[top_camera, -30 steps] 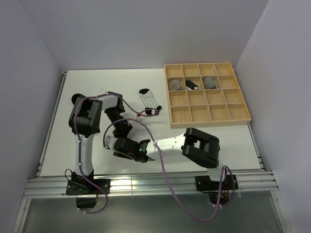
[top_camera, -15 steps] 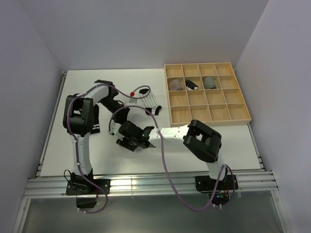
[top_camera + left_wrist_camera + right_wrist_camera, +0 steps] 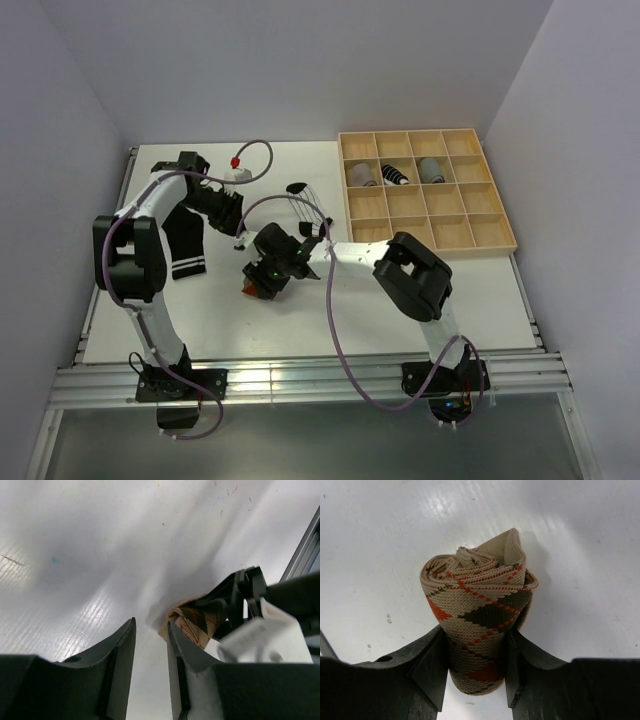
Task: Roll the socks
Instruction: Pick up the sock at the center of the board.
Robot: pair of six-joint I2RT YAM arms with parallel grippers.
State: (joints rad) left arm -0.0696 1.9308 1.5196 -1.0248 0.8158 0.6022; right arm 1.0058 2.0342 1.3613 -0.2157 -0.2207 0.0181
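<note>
A brown-orange diamond-pattern sock (image 3: pixel 479 614), rolled into a tight bundle, stands between the fingers of my right gripper (image 3: pixel 475 632), which is shut on it. In the top view this roll (image 3: pixel 251 288) sits low over the table's middle at the right gripper (image 3: pixel 262 280). My left gripper (image 3: pixel 150 645) is open and empty, with the roll (image 3: pixel 192 624) just beyond its tips. From above, the left gripper (image 3: pixel 238 226) is behind and left of the roll. A black sock with white stripes (image 3: pixel 185 246) lies flat at the left. A white sock with thin black stripes (image 3: pixel 305 206) lies behind the middle.
A light wooden grid tray (image 3: pixel 428 250) stands at the back right. Three rolled socks fill cells of its second row: grey (image 3: pixel 362 175), black striped (image 3: pixel 395 175) and grey (image 3: pixel 430 168). Cables from both arms loop over the table's middle.
The left arm has swung away to the back left, uncovering the black striped sock. The right gripper has carried the rolled sock a little farther from the near edge.
</note>
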